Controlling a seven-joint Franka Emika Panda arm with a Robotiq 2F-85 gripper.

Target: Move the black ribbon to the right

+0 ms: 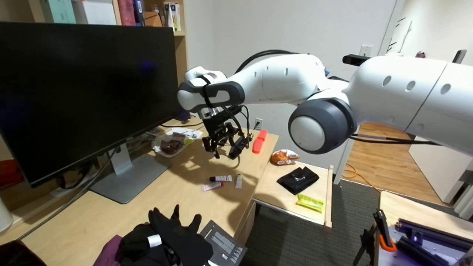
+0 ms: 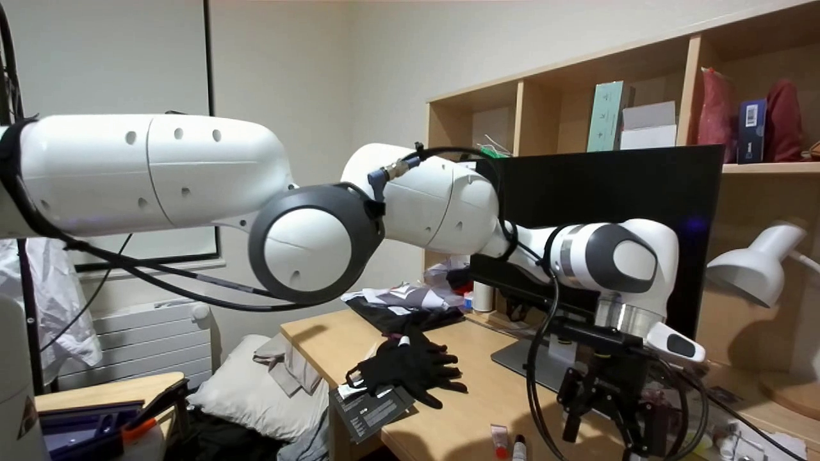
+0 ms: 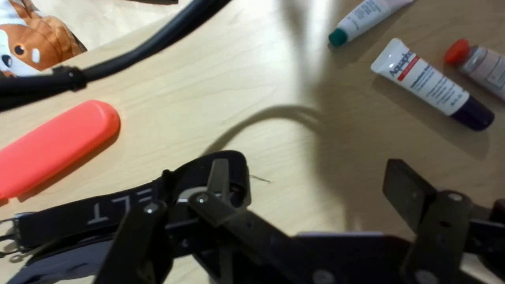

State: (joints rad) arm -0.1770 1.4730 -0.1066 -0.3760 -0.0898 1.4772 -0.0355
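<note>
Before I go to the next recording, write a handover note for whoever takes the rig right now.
Black two-finger gripper: open, above the pale wooden desk, nothing visibly held.
Job's thing: likely the flat black strap with pale letters, near the smooth coral-red elongated object, partly behind the gripper in the wrist view; contact unclear.
Done: no grasp yet; whether the strap sits where wanted cannot be told.
Left: probably grip the strap, move it right, release; don't mistake the floppy black gloves for it.
</note>
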